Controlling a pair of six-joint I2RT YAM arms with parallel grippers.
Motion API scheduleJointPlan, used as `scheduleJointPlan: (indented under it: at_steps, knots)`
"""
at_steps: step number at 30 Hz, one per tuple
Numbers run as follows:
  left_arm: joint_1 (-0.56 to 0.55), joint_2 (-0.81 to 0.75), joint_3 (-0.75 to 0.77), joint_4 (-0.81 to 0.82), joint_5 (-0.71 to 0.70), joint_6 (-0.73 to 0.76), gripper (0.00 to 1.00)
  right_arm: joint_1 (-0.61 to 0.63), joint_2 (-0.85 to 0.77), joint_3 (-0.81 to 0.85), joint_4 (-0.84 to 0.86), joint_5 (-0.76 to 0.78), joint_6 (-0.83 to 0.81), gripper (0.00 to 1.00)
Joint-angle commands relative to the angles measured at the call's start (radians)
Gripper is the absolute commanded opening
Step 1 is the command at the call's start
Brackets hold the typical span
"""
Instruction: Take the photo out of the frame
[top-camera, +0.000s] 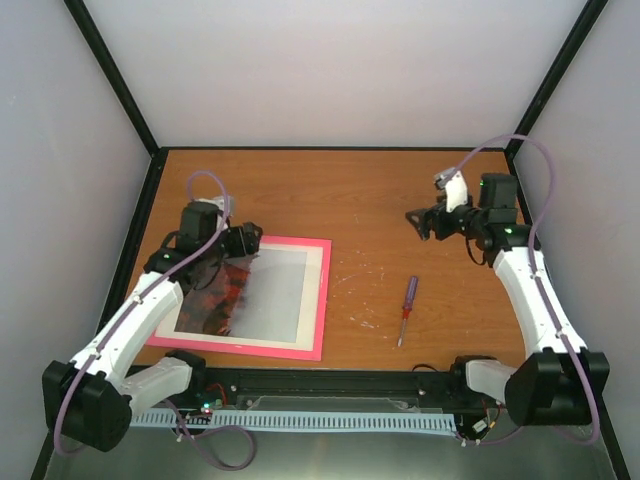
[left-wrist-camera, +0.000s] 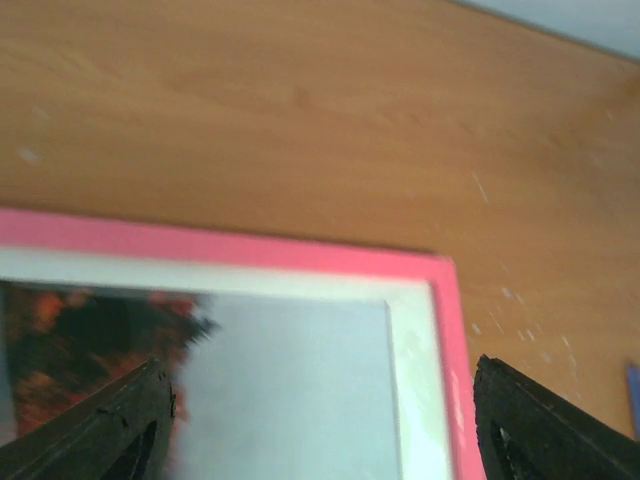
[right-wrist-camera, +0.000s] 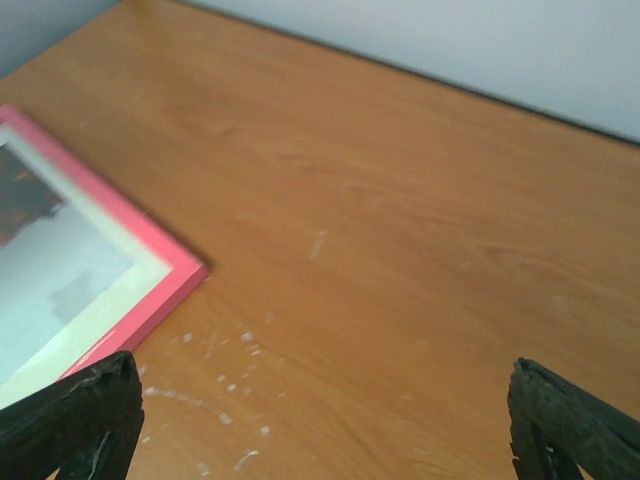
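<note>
From above, the frame (top-camera: 322, 300) lies flat at the near left of the table (top-camera: 360, 190), the photo (top-camera: 262, 295) inside it; the left gripper (top-camera: 238, 243) hangs over its far left corner, the right gripper (top-camera: 418, 222) well apart at far right, a screwdriver (top-camera: 406, 310) between; the blurred left wrist view shows fingers spread wide above the photo, perhaps not touching; the right wrist view shows fingers likewise spread over bare wood.
</note>
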Motion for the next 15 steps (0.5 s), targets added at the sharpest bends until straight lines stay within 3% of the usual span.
scheduleJointPlan:
  at_steps: [1, 15]
  knots:
    - [-0.072, 0.006, -0.028, -0.031, 0.074, -0.091, 0.82, 0.077, 0.063, -0.029, -0.024, -0.102, -0.103, 0.96]
    - [-0.132, 0.481, 0.125, 0.051, 0.155, -0.299, 0.79, 0.182, 0.112, -0.1, -0.048, -0.223, -0.179, 0.91]
